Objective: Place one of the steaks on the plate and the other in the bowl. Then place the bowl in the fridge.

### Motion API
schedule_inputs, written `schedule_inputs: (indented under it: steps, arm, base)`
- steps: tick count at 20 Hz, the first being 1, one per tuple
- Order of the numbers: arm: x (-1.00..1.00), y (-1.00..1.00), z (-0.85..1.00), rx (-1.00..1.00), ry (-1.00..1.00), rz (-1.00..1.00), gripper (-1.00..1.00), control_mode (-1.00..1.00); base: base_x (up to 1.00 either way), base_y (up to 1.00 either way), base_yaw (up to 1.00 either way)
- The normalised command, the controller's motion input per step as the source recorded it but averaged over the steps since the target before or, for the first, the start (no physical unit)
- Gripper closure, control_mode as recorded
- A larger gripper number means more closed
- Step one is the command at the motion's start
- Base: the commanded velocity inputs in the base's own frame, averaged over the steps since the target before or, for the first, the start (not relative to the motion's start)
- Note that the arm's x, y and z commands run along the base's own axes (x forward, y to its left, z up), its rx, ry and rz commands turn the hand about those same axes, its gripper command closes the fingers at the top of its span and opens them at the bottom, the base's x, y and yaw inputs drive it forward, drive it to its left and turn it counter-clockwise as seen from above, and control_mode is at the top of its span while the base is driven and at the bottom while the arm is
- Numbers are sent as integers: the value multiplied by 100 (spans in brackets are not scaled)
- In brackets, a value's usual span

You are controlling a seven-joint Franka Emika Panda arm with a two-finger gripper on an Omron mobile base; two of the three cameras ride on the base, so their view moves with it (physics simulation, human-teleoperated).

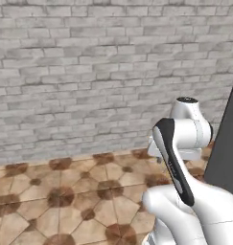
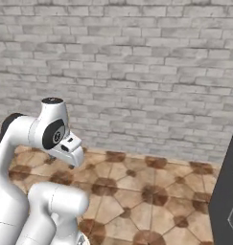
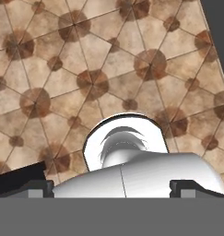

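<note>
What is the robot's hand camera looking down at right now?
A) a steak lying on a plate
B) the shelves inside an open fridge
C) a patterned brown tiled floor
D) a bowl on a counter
C: the hand view shows the tiled floor with tan tiles and dark brown rosettes, and the open fingers at the bottom hold nothing.
</note>
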Motion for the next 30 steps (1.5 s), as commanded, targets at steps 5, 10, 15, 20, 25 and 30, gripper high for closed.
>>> schedule_inputs:
  steps: [5, 10, 15, 20, 25, 30]
  arm:
    - [0, 0, 0, 0, 0, 0, -100, 100]
    - [0, 0, 0, 0, 0, 0, -100, 100]
    - [0, 0, 0, 0, 0, 0, -100, 100]
    - [0, 0, 0, 0, 0, 0, -100, 100]
    - [0, 0, 0, 0, 0, 0, -100, 100]
    - [0, 0, 0, 0, 0, 0, -100, 100]
  base:
    - [100, 33, -20]
    - [86, 46, -26]
    - [40, 15, -71]
    - [20, 9, -92]
    - [21, 12, -92]
    - [34, 23, -89]
